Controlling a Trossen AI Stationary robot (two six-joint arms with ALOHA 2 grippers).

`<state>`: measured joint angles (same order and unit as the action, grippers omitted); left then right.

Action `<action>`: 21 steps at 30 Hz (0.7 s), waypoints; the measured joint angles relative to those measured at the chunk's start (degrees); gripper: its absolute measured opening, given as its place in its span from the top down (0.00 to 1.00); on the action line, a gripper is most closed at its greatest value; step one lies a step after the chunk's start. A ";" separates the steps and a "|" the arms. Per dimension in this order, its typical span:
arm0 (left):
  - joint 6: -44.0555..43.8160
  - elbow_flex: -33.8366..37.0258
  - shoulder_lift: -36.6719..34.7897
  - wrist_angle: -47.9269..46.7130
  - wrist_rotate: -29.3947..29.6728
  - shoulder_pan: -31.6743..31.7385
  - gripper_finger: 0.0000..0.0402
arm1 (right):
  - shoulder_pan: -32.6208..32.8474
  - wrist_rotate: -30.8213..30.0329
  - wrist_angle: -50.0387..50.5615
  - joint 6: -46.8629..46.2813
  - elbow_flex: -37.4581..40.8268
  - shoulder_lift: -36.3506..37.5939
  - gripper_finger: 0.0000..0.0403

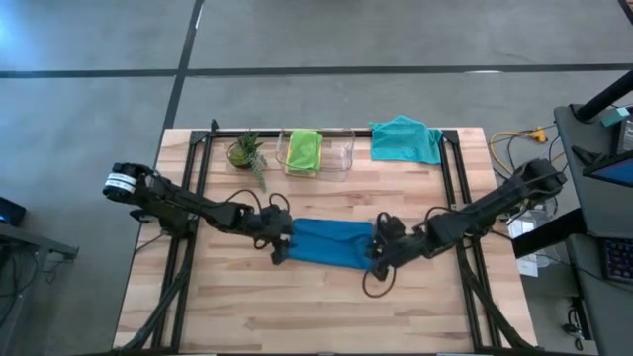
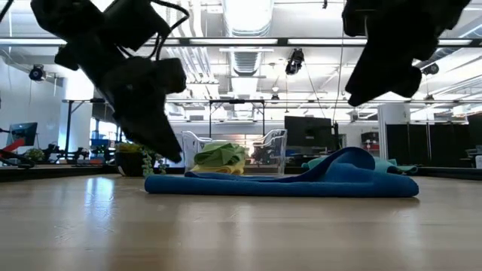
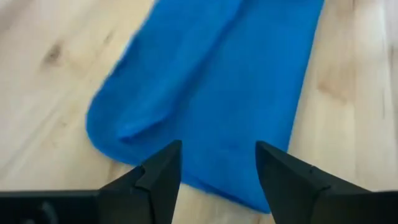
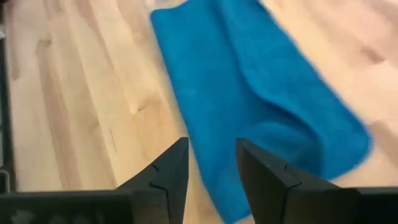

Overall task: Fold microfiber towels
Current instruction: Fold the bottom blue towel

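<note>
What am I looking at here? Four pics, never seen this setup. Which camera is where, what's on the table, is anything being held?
It is a two-armed robot at a wooden table. One picture looks straight down, one looks level across the tabletop, and the other two come from a camera on each wrist, looking past that arm's dark fingers.

A blue towel, folded over, lies mid-table. The left hand is at one end and the right hand at the other. In the wrist pictures both hands are open with nothing between the fingers, so the towel is not held.

At the far edge stand a small potted plant, a clear bin holding a lime green towel, and a teal towel beside it.
</note>
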<state>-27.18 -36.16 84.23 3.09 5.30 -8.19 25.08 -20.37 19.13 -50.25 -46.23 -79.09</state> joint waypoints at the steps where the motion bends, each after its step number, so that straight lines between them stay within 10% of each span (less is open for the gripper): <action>1: 0.91 -0.02 0.77 0.51 -0.09 -0.13 0.55 | 0.49 -0.01 -1.44 -0.29 0.50 -0.38 0.69; 21: 2.07 -4.58 11.24 7.09 1.61 2.29 0.67 | -4.08 3.94 -18.59 -3.84 -1.41 -19.42 0.92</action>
<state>-25.10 -40.74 95.47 10.18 6.92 -5.90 21.01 -16.43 0.54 -54.09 -47.64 -98.51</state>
